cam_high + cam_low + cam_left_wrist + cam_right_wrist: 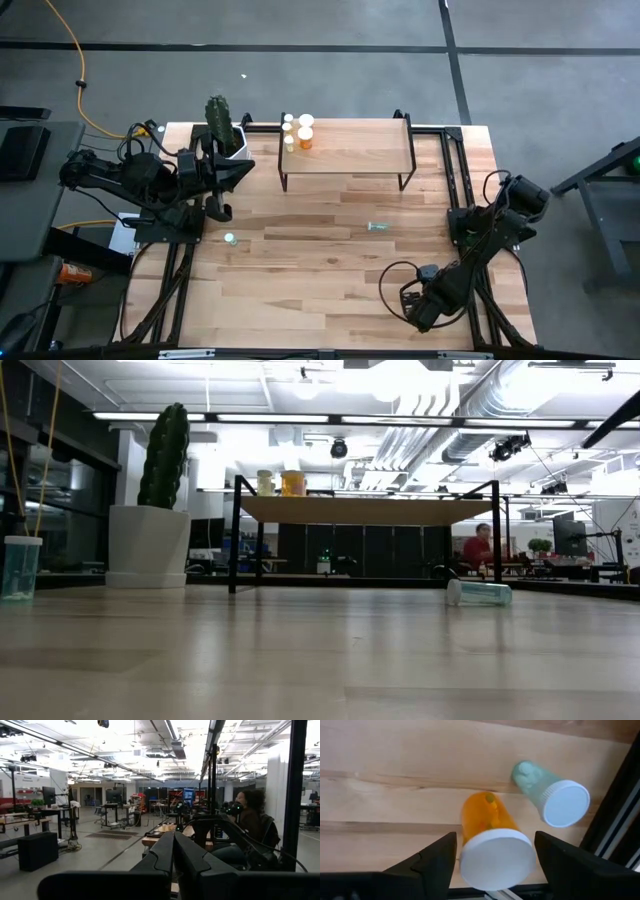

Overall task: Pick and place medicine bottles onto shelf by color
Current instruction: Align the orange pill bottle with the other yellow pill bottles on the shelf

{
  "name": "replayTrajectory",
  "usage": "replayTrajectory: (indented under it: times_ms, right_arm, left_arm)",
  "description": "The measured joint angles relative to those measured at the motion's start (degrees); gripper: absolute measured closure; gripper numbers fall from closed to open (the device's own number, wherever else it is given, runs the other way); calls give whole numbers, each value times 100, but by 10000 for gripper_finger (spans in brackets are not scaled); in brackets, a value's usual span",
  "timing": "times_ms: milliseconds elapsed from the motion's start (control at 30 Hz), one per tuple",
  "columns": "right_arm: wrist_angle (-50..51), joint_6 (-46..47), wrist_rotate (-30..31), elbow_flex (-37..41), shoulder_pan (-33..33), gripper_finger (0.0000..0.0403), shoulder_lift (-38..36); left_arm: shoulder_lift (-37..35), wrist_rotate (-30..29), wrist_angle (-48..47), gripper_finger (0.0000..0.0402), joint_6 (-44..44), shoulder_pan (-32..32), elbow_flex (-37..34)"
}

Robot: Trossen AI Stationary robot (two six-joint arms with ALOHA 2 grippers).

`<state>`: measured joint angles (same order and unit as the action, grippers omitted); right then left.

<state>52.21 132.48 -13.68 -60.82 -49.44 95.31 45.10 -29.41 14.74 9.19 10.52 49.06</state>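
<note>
While your right gripper [492,862] straddles the orange bottle [487,827] with fingers apart, not yet clamped, well in front of the shelf [350,160], a pale green bottle [547,792] stands just beside; your left gripper [173,865] waits pressed together near the shelf's cactus [220,122] side.

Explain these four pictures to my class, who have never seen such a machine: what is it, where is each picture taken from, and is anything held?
It is a robot with two dark arms at a wooden table, each ending in a two-finger claw. One picture looks straight down, one looks level across the tabletop, and two come from cameras on the wrists. On the small shelf stand a few bottles, beside a cactus. Two pale green bottles are on the table, one upright, one lying down. The left claw is shut and empty. The right claw straddles an orange bottle, open, not yet gripping; another pale bottle is beside it.
</note>
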Motion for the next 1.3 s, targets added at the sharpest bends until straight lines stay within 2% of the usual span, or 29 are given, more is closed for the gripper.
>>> replayTrajectory:
  times_ms: [433,567,700,800,867,967,1100,1300]
  right_arm:
    - [-66,9,5,-2,65,202,1]
    - [-62,-67,7,-71,66,206,1]
    - [68,-659,36,-569,15,202,-61]
    - [601,-1347,557,-1147,-46,203,-245]
    - [1085,-1900,1145,-1597,39,204,-415]
    - [1992,-2731,1967,-2282,475,204,-598]
    - [2857,-4269,2647,-3170,1557,204,-617]
    - [2497,-6789,3333,-4018,3438,205,-562]
  left_arm:
    - [0,-117,4,398,0,0,0]
    - [0,-186,7,398,4,0,0]
    - [0,-300,15,398,207,0,0]
    - [0,-475,146,398,402,0,0]
    - [-1,-572,271,398,497,0,0]
    - [0,-605,279,398,435,0,0]
    - [0,-533,278,398,89,0,0]
    - [1,-768,267,398,46,1,0]
